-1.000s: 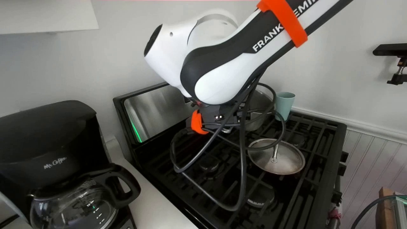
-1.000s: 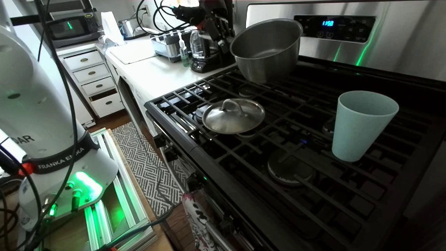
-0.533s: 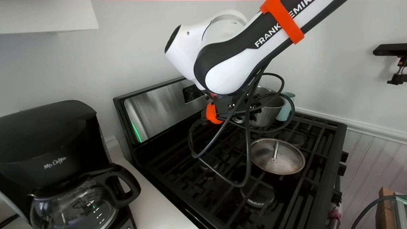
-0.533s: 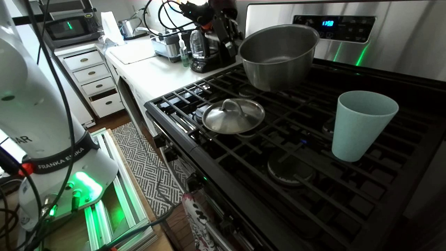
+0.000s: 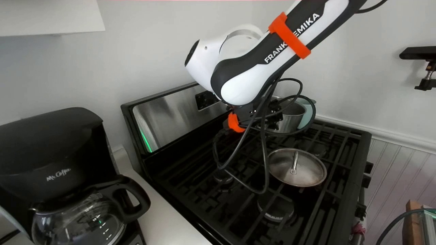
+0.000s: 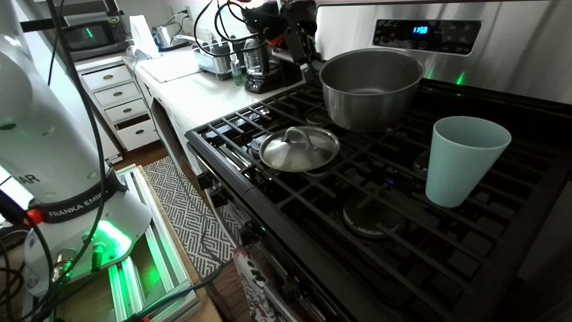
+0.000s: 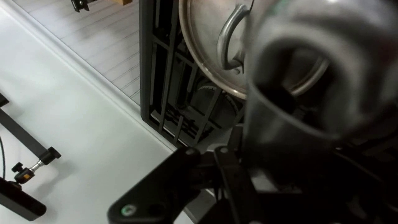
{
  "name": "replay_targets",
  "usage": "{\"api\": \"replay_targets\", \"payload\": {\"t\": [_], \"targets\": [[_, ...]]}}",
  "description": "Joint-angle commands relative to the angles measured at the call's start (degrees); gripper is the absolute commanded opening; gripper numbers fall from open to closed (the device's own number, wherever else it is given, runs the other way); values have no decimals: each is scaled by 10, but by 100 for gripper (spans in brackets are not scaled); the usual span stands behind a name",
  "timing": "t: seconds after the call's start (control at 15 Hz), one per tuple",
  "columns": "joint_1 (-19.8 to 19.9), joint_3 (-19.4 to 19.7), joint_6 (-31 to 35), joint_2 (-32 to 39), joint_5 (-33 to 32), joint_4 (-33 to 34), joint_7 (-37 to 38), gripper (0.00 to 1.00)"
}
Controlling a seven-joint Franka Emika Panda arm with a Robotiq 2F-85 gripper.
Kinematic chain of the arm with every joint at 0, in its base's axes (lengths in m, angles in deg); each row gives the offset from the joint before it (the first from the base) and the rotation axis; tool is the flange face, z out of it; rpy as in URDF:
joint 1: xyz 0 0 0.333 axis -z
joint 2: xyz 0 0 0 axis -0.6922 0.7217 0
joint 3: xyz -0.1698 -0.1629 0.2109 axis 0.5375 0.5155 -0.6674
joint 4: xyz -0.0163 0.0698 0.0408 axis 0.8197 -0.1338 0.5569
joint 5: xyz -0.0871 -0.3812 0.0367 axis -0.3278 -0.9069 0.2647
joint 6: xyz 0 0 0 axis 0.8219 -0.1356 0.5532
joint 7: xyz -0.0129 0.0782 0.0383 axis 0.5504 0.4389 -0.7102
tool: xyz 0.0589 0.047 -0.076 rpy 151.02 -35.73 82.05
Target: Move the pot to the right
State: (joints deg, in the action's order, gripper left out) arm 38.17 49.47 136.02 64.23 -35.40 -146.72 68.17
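The pot point(image 6: 371, 89), a shiny steel saucepan, shows over the back of the stove in an exterior view; it also shows point(image 5: 291, 121) partly behind cables. It looks upright; I cannot tell whether its base touches the grates. My gripper point(image 6: 309, 70) is at the pot's coffee-maker side, at the handle, and also shows point(image 5: 260, 117) behind cables. In the wrist view blurred grey metal with an opening, which looks like the pot's handle point(image 7: 273, 127), fills the space by the gripper point(image 7: 248, 144). One finger lies against it; the other is lost in the dark.
A steel lid point(image 6: 299, 154) lies on the front grates point(image 6: 286, 190). A teal cup point(image 6: 464, 161) stands on the stove, on the side of the pot away from the coffee maker point(image 5: 51, 153). The control panel point(image 6: 426, 36) rises behind the pot. Arm cables point(image 5: 265, 163) hang over the stove.
The gripper and pot have moved together toward the teal cup and away from the coffee maker. The pot has come lower and is more level. Lid and cup have not moved.
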Motion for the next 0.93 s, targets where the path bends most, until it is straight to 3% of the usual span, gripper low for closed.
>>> {"api": "replay_targets", "payload": {"t": [0.0, 0.33, 0.87], "targets": [[8, 18, -43, 28, -32, 71, -45, 2], [18, 37, -44, 72, -38, 137, -98, 2], [22, 58, -7, 122, -98, 170, -190, 2]]}}
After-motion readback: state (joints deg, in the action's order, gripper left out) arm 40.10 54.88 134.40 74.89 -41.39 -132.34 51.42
